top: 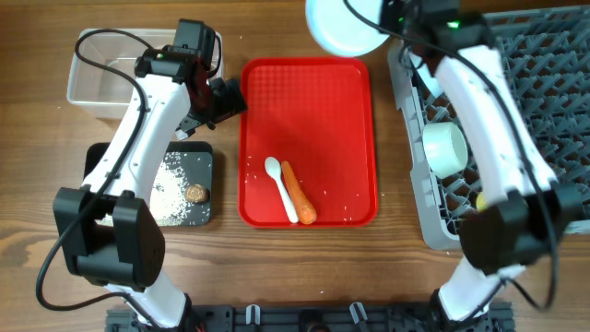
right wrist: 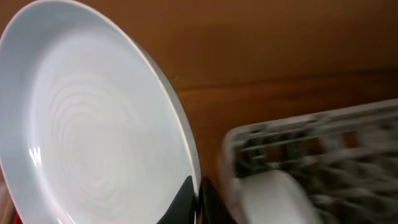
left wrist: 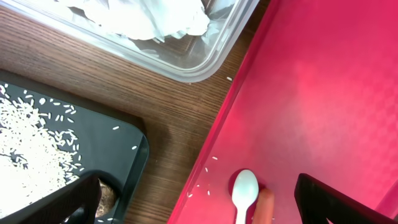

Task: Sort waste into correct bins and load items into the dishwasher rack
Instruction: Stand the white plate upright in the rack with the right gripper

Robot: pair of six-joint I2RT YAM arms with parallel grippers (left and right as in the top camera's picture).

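At the far edge of the counter [top: 37, 166], we see the right hand [right wrist: 196, 200] pinching the rim of the light blue plate [top: 343, 26], just beside the far corner of the dishwasher rack [top: 553, 83], where a pale cup [top: 444, 148] lies. The left hand [left wrist: 196, 186] hangs spread and empty over the gap between the red tray [top: 309, 101] and the black tray [top: 205, 161], which holds rice grains [top: 171, 189] and a brown lump [top: 195, 194]. The white spoon [top: 276, 184] and carrot [top: 298, 194] lie touching on the red tray. Crumpled paper [left wrist: 143, 15] sits in the clear tub [top: 88, 92].
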